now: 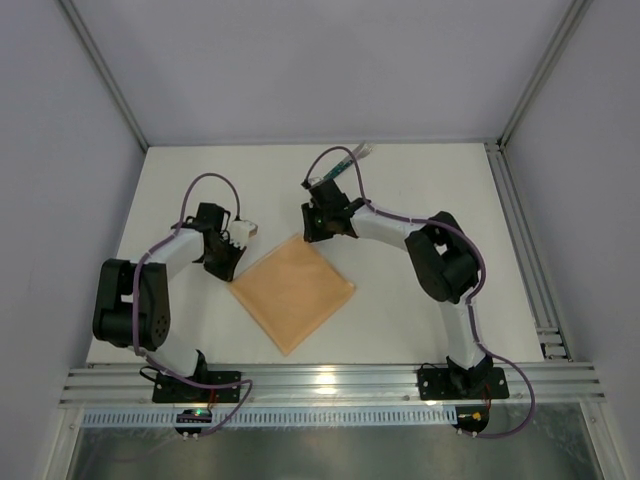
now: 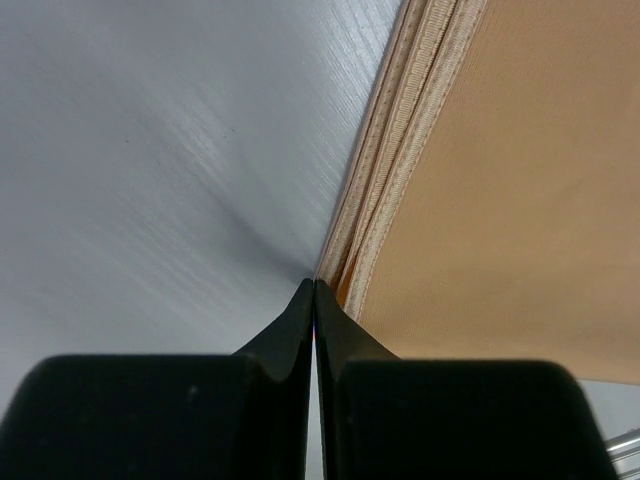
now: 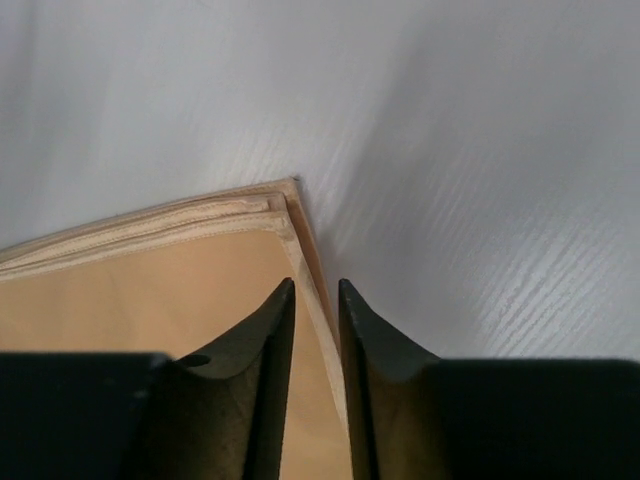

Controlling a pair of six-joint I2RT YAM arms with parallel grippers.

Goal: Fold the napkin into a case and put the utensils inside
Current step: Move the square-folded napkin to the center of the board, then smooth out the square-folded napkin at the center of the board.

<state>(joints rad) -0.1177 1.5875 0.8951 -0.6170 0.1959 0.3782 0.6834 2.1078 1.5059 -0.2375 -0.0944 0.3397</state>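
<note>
On white table (image 1: 430, 190): folded peach napkin (image 1: 292, 290), layered hems; L end effector (image 2: 315, 286) closed, R end effector (image 3: 316, 285) parted.

The napkin (image 1: 293, 290) is a plain peach-tan cloth folded into a square of several stacked layers. It lies flat on the table (image 1: 230, 180) as a diamond, with corners at 12, 3, 6 and 9 o'clock. The utensils (image 1: 345, 165) lie at about 1 o'clock from it, well apart: slim dark green handles with pale ends, seemingly bundled, though too small to count.
</note>
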